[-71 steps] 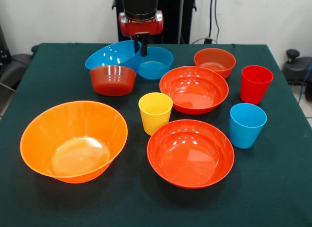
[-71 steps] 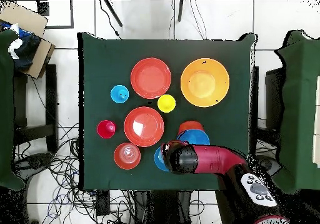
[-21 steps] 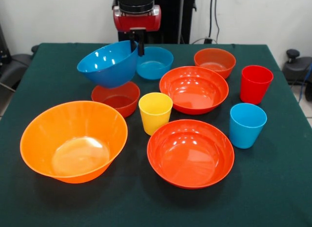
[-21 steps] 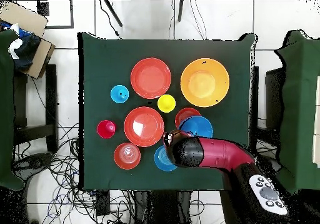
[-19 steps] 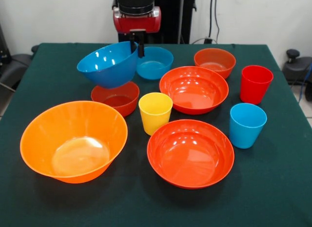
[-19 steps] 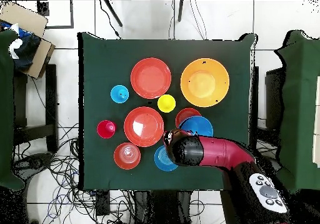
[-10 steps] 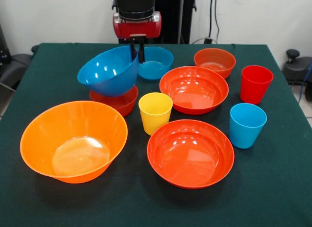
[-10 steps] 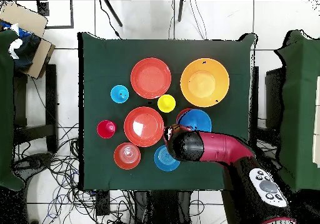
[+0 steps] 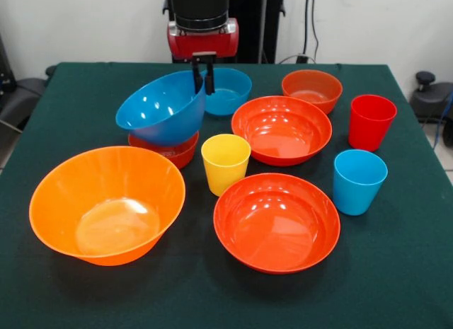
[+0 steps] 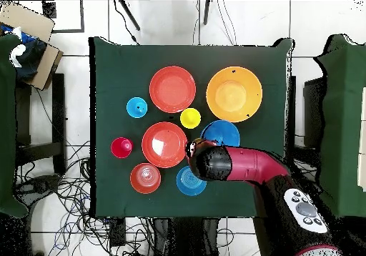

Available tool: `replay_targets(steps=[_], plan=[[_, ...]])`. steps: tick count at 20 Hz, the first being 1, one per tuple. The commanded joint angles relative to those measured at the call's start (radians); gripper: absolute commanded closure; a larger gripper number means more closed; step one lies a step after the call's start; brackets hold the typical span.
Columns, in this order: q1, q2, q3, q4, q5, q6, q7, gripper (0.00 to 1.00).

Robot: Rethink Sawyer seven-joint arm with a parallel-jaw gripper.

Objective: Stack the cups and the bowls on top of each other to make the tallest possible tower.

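My gripper (image 9: 202,87) is shut on the right rim, in the front view, of the large blue bowl (image 9: 159,106), one finger inside and one outside. The bowl hangs tilted over a small red-orange bowl (image 9: 170,151), touching or just above it. From overhead the blue bowl (image 10: 220,133) shows beside the arm's red wrist (image 10: 214,164), which hides the gripper. On the table are the huge orange bowl (image 9: 106,201), two wide red-orange bowls (image 9: 282,129) (image 9: 276,221), a small blue bowl (image 9: 228,90), another small red-orange bowl (image 9: 311,88), and yellow (image 9: 225,163), light blue (image 9: 359,180) and red (image 9: 371,122) cups.
The dark green table (image 9: 396,272) carries everything. Its edges show on all sides overhead (image 10: 107,60). Cables and a cardboard box (image 10: 28,31) lie on the floor beside it.
The large blue bowl has been lifted from the table's far side and carried over the small red-orange bowl. In the last half second it shifted slightly.
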Motion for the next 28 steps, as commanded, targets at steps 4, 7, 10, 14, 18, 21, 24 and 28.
replay_targets(steps=[4,7,10,14,18,21,24,28], plan=[[-0.006,0.064,0.084,-0.071,0.01,0.096,0.005,1.0],[-0.005,0.065,0.084,-0.074,0.008,0.097,0.005,1.0],[-0.006,0.068,0.085,-0.079,-0.008,0.087,-0.009,1.0],[-0.005,0.066,0.084,-0.079,-0.022,0.069,-0.012,0.0],[-0.011,0.067,0.09,-0.075,-0.023,0.062,-0.015,0.0],[-0.019,0.069,0.096,-0.069,-0.009,0.069,-0.007,0.0],[-0.019,0.065,0.096,-0.072,-0.01,0.077,-0.008,0.0],[-0.019,0.059,0.096,-0.069,-0.004,0.088,-0.004,0.0]])
